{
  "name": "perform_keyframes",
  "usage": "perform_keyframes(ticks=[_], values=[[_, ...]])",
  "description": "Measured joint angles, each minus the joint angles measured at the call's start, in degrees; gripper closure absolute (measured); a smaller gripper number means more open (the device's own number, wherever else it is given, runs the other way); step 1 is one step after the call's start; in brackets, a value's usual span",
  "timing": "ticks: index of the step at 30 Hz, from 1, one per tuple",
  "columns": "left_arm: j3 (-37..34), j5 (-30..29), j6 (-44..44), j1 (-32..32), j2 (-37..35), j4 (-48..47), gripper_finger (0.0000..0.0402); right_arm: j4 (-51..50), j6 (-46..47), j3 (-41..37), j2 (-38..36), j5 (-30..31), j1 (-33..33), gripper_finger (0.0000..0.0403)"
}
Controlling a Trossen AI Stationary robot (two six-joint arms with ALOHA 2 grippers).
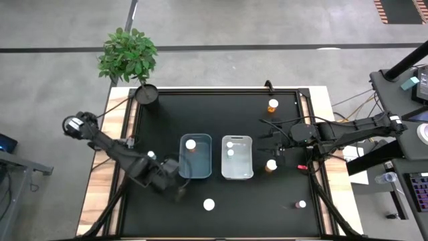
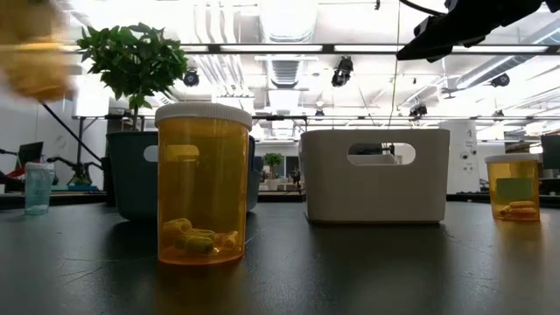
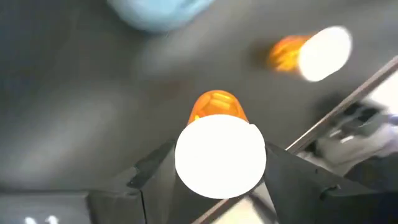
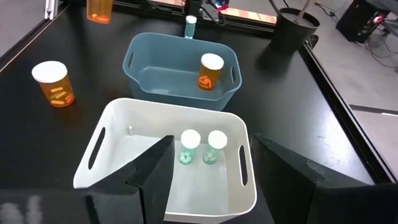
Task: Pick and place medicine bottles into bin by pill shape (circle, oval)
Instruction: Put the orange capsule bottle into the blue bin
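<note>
High view: left gripper (image 1: 175,182) placed near-left of blue bin (image 1: 195,158); right gripper (image 1: 275,142) hung just right of white bin (image 1: 237,173), jaws parted, nothing held

Left wrist view: orange bottle (image 3: 219,146) clasped between fingers (image 3: 152,175) below white cap. Judged light, rigid, smooth-walled; grip on body under cap advised

Right wrist view: two small bottles (image 4: 199,147) seen standing in white bin
</note>
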Motion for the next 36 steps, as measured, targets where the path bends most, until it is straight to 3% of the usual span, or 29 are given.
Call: perform_keyframes(ticks=[3,14,24,36], values=[[4.66,-2.9,7.44,3.97,1.86,0.13,0.02,0.0,-0.39,-0.01,0.0,0.01,0.0,0.02],[16.7,-3.06,33.42,17.47,12.02,-2.49,0.0199,-0.02,-0.91,-0.01,0.0,0.03,-0.01,0.02],[11.05,-3.06,38.52,24.62,13.43,-6.01,0.0199,-0.02,-0.89,-0.02,0.0,0.02,-0.01,0.02],[0.67,-3.54,38.24,25.32,13.73,-1.86,0.0199,-0.04,-0.87,-0.01,0.0,0.01,0.0,0.02]])
